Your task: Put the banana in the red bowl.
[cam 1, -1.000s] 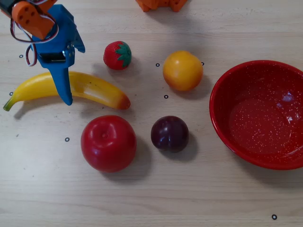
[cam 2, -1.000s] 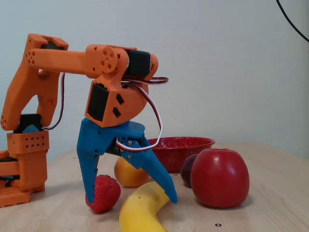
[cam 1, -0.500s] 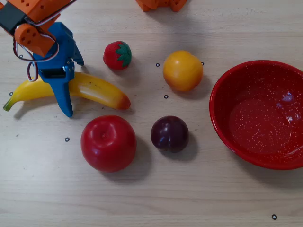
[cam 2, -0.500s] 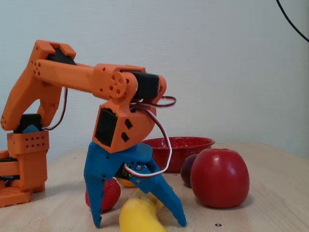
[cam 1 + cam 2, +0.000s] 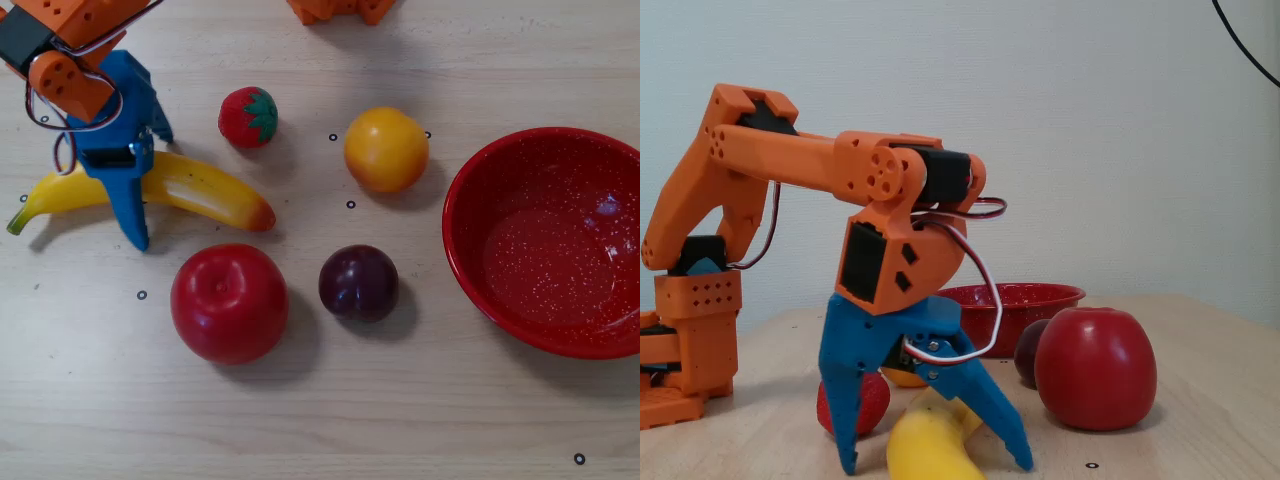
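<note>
The banana (image 5: 210, 195) lies on the table at the left of the overhead view, green stem to the left and orange-red end to the right. It also shows in the fixed view (image 5: 930, 445), end-on at the front. My blue gripper (image 5: 148, 187) is open and straddles the banana's middle, one finger on each side; in the fixed view (image 5: 935, 465) both fingertips reach down to the table. The red bowl (image 5: 540, 250) stands empty at the right edge, and in the fixed view (image 5: 1020, 295) it sits behind the fruit.
Between banana and bowl lie a red apple (image 5: 229, 302), a dark plum (image 5: 358, 283), a round yellow-orange fruit (image 5: 386, 149) and a strawberry (image 5: 248, 117). The orange arm base (image 5: 690, 330) stands at the left of the fixed view.
</note>
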`<state>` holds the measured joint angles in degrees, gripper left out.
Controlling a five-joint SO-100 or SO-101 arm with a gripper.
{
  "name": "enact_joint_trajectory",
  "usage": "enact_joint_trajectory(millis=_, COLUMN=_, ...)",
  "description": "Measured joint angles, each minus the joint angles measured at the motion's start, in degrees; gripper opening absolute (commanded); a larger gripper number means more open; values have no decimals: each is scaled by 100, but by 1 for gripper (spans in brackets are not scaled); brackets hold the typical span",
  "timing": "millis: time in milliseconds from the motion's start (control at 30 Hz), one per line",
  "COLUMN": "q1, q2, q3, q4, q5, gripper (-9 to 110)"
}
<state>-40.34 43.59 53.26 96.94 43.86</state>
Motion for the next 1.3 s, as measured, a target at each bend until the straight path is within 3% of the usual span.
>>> enact_joint_trajectory(millis=267, q1=0, q2=0, q3=-9, q4=-44, q5=325, gripper=50)
enact_joint_trajectory(millis=500, q1=0, q2=9, q3=-35, q4=-141, q5=396, gripper=40)
enact_joint_trajectory(millis=1300, q1=-53, q2=26, q3=-237, q4=-149, q5=404, gripper=26)
